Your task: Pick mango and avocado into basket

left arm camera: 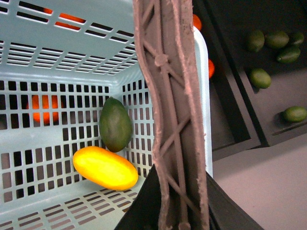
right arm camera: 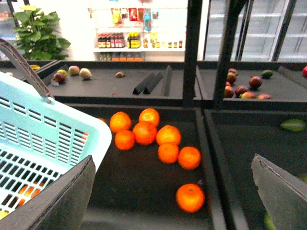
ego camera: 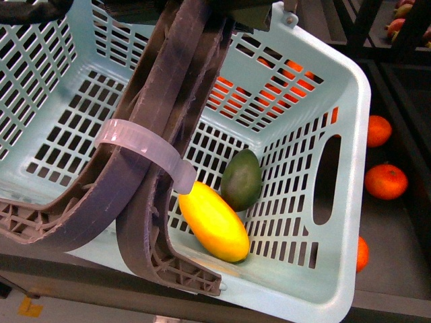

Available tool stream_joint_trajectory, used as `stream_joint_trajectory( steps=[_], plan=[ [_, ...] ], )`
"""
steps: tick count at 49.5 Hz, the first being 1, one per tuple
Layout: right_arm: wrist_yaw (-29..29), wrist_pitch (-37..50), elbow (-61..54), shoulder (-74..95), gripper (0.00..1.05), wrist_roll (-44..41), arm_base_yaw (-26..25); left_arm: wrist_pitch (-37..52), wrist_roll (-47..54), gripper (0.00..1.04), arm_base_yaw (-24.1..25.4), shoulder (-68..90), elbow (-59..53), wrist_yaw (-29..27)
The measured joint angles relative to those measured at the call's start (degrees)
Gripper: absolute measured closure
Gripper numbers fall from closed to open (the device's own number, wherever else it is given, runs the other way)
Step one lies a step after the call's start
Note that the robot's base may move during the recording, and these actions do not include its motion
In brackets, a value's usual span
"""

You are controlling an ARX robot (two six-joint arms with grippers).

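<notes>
Basket (ego camera: 337,101): light teal, slotted walls and floor, fills most of the front view; tilted, its corner toward lower right of frame.
Handles (ego camera: 168,108): two brown plastic bars, running from top centre down to lower left in the front view, bound together by a white zip tie (ego camera: 145,145).
Mango (ego camera: 213,221): bright yellow, elongated, lying on the basket floor, lower centre of the front view; orange tinge toward its upper end.
Avocado (ego camera: 242,179): dark green, dull skin, inside the basket just above right of the mango; the two look touching or nearly so.
Left wrist view: mango (left arm camera: 105,167) at lower left of centre, avocado (left arm camera: 115,124) just above it, both in the basket corner; a brown handle (left arm camera: 175,115) runs top to bottom through mid-frame.
Left claw: the handle runs between dark claw parts at the bottom of the left wrist view; whether it is clenched cannot be told.
Right claw (right arm camera: 177,191): released, its two dark fingers (right arm camera: 57,199) well apart at lower left and lower right of the right wrist view, nothing between them.
Oranges (right arm camera: 148,132): a loose cluster in a dark bin, centre of the right wrist view, beside the basket rim (right arm camera: 72,120).
Green fruit (left arm camera: 276,40): several in dark trays, upper right of the left wrist view.
</notes>
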Motion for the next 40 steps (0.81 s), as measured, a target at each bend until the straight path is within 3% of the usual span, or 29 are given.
stream_joint_trajectory(
  steps=[40],
  plan=[
    [-0.39, -0.02, -0.02, 0.00, 0.08, -0.04, -0.11, 0.00, -0.09, 0.97, 0.79, -0.09, -0.02, -1.20]
  ],
)
